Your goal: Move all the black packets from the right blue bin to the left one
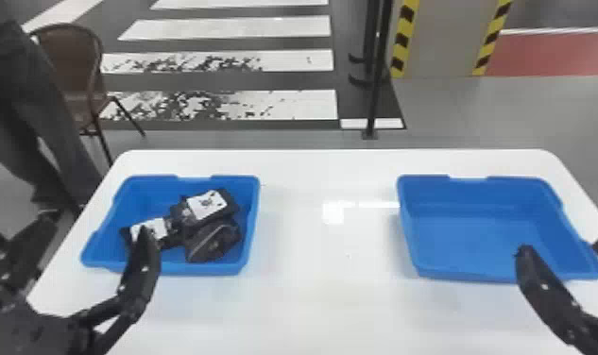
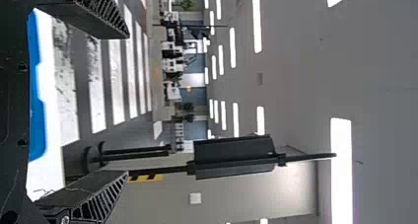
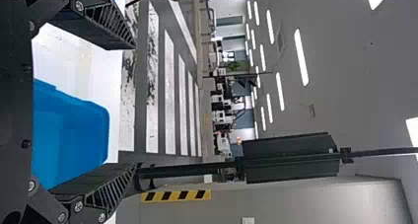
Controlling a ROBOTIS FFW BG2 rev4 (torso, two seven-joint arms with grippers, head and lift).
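In the head view, black packets, some with white labels (image 1: 208,204), lie heaped in the left blue bin (image 1: 170,270). No packets lie in the right blue bin (image 1: 472,236). My left gripper (image 1: 92,229) is open at the left bin's near left side, one finger overlapping the bin in view. My right gripper (image 1: 564,248) stands open around the right bin's near right corner. Both pairs of fingers are wide apart in the wrist views, with nothing between them: left gripper (image 2: 125,105), right gripper (image 3: 134,105). The right wrist view also has the right bin (image 3: 74,135).
Both bins stand on a white table (image 1: 330,292), with a wide strip of tabletop between them. Beyond its far edge are a thin black post (image 1: 375,80) and a brown chair (image 1: 75,71) at the left.
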